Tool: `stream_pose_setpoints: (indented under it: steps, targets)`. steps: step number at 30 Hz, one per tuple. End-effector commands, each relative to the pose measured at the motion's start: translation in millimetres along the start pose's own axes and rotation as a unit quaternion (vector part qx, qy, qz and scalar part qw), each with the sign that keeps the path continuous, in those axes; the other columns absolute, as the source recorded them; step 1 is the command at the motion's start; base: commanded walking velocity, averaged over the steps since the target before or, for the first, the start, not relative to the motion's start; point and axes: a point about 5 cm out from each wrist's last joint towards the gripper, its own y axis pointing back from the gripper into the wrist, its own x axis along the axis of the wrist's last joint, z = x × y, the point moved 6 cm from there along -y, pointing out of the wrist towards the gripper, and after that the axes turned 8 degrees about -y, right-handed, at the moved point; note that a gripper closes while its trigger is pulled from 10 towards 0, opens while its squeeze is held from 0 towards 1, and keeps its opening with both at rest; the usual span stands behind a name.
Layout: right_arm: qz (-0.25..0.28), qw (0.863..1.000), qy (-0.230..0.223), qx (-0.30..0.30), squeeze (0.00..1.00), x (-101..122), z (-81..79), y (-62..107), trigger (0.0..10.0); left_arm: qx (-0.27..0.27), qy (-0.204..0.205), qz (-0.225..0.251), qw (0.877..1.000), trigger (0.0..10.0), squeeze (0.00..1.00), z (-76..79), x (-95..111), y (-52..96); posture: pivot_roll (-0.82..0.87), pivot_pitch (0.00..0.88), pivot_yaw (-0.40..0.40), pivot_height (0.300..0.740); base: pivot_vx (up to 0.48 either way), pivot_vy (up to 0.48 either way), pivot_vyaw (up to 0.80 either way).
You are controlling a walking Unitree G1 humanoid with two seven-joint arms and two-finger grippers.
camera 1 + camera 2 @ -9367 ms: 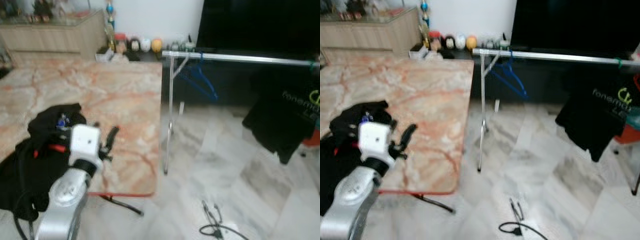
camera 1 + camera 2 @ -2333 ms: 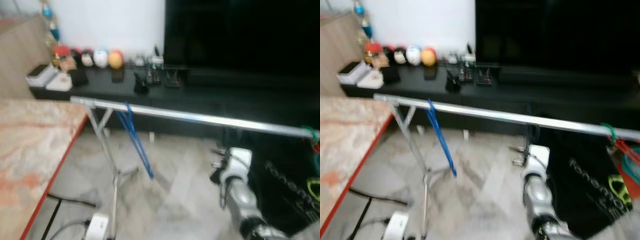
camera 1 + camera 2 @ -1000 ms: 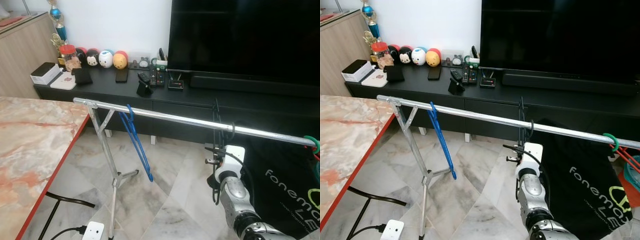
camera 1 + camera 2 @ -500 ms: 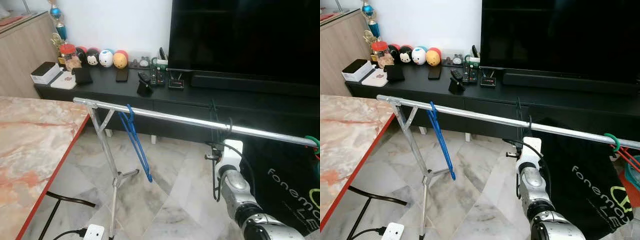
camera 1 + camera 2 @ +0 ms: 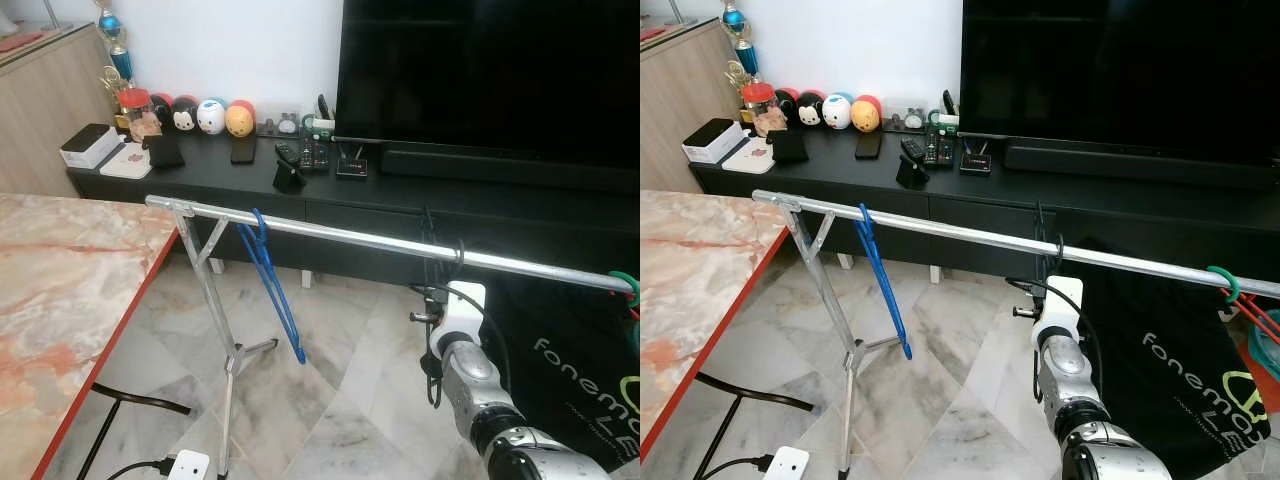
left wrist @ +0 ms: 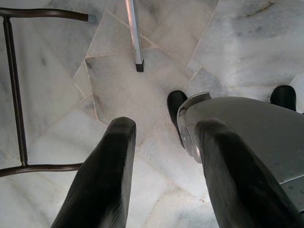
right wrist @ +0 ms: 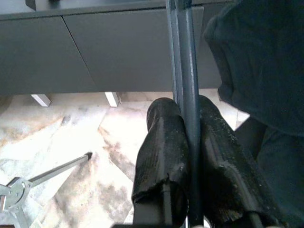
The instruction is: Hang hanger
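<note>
One black hanger (image 7: 186, 95) pinched in my right gripper (image 7: 190, 156), hook over rail (image 5: 380, 240); I'd lower gently, confirm seating, then release.

A white wall (image 5: 250, 40) was seen behind a long black TV cabinet (image 5: 200, 170), on which a large dark television (image 5: 490, 70) was set. The floor (image 5: 330, 400) was laid in grey-veined marble tiles, and a pink marble table (image 5: 60, 280) was placed at the left beside a wooden sideboard (image 5: 45, 100).
</note>
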Motion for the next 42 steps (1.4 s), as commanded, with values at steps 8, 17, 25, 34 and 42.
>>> stream_pose_setpoints:
  steps: [8, 17, 25, 34, 42]
  targets:
    - [-0.013, 1.000, 0.010, -0.001, 0.00, -0.7, -1.3, -1.4, 10.0, -0.003, 0.000, -0.018, 1.000, 10.0, 0.00, 0.2, -8.3, 1.0, 0.11, 0.000, -0.002, 0.740, 0.000, 0.000, 0.00]
    - [0.031, 0.999, 0.013, 0.011, 0.98, 11.6, -8.2, -0.6, 10.0, -0.004, -0.001, -0.020, 1.000, 10.0, 0.00, 1.0, -9.5, 1.1, 0.11, 0.000, -0.004, 0.740, 0.000, 0.000, 0.00]
    - [0.049, 0.998, 0.021, 0.031, 1.00, 3.8, -18.7, 6.1, 10.0, -0.006, -0.002, -0.018, 1.000, 10.0, 0.00, 1.9, -8.2, 0.9, 0.12, 0.000, -0.007, 0.740, 0.000, 0.000, 0.00]
    - [0.096, 0.995, 0.026, -0.001, 1.00, 3.8, -1.0, 17.2, 10.0, -0.010, -0.005, -0.015, 1.000, 10.0, 0.00, 6.4, -7.3, 0.6, 0.11, 0.000, -0.007, 0.740, 0.000, 0.000, 0.00]
    - [0.145, 0.989, 0.031, -0.014, 1.00, 4.8, 4.5, 31.8, 10.0, -0.013, -0.008, -0.012, 1.000, 10.0, 0.00, 7.7, -6.2, 0.5, 0.10, 0.000, -0.007, 0.740, 0.000, 0.000, 0.00]
